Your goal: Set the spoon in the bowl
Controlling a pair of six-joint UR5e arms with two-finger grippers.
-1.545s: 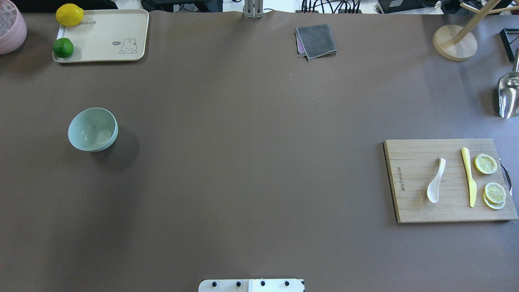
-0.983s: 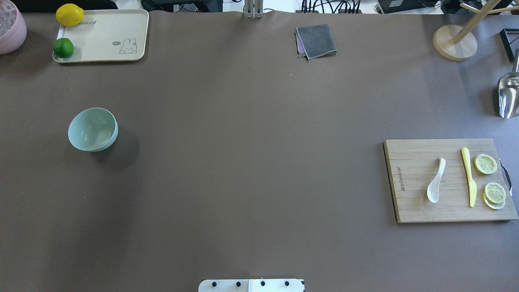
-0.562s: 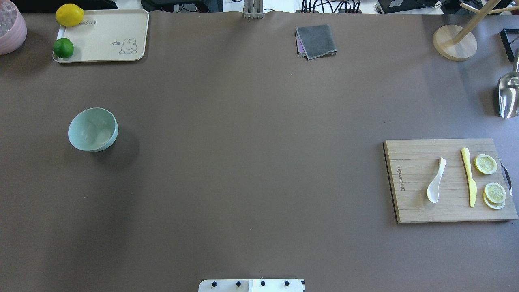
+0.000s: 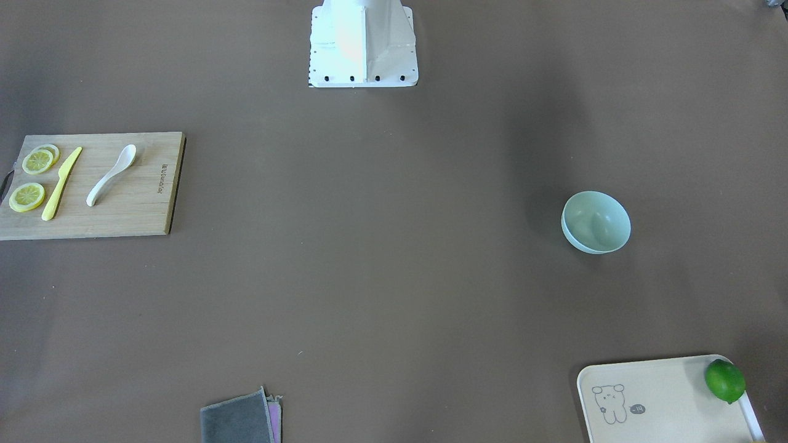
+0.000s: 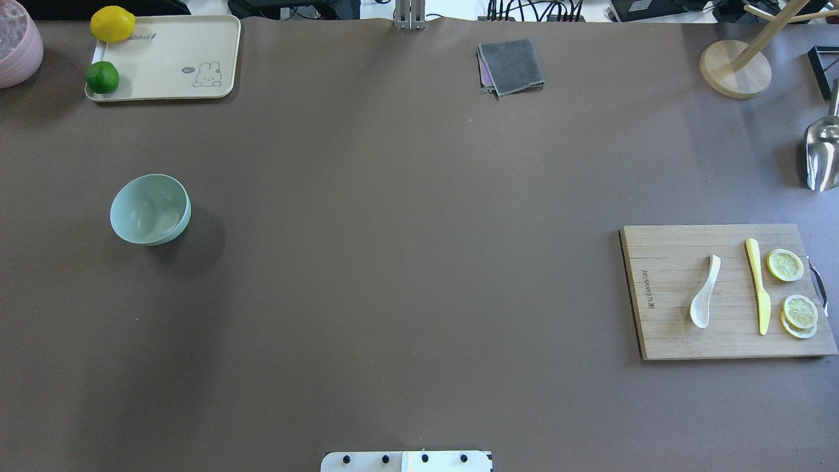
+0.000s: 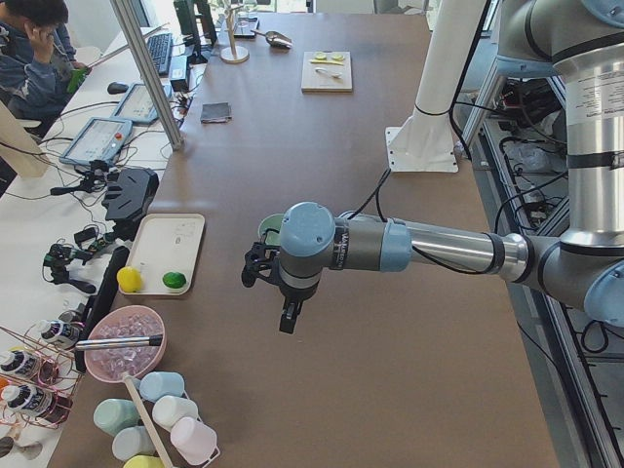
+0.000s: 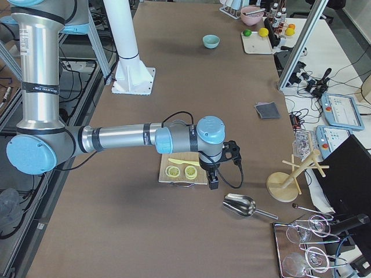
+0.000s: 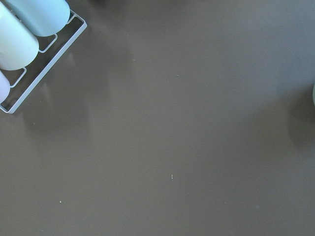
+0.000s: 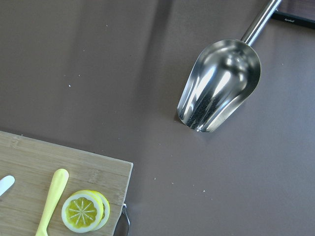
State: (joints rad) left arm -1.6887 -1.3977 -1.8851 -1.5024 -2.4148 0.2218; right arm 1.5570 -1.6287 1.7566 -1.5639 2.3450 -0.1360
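The white spoon (image 5: 704,295) lies on a wooden cutting board (image 5: 662,328) at the table's right, scoop toward the robot, left of a yellow knife (image 5: 757,285). It also shows in the front-facing view (image 4: 111,175). The mint-green bowl (image 5: 150,210) stands empty and upright at the table's left, also in the front-facing view (image 4: 595,222). Neither gripper shows in the overhead or front-facing view. The left gripper (image 6: 288,317) hangs high near the bowl in the exterior left view. The right gripper (image 7: 213,182) hangs past the board's outer end in the exterior right view. I cannot tell whether either is open.
Lemon slices (image 5: 785,265) lie right of the knife. A metal scoop (image 5: 822,154) and a wooden stand (image 5: 734,69) are at the far right. A grey cloth (image 5: 511,65) lies at the back. A tray (image 5: 177,65) holds a lemon (image 5: 113,23) and lime (image 5: 102,77).
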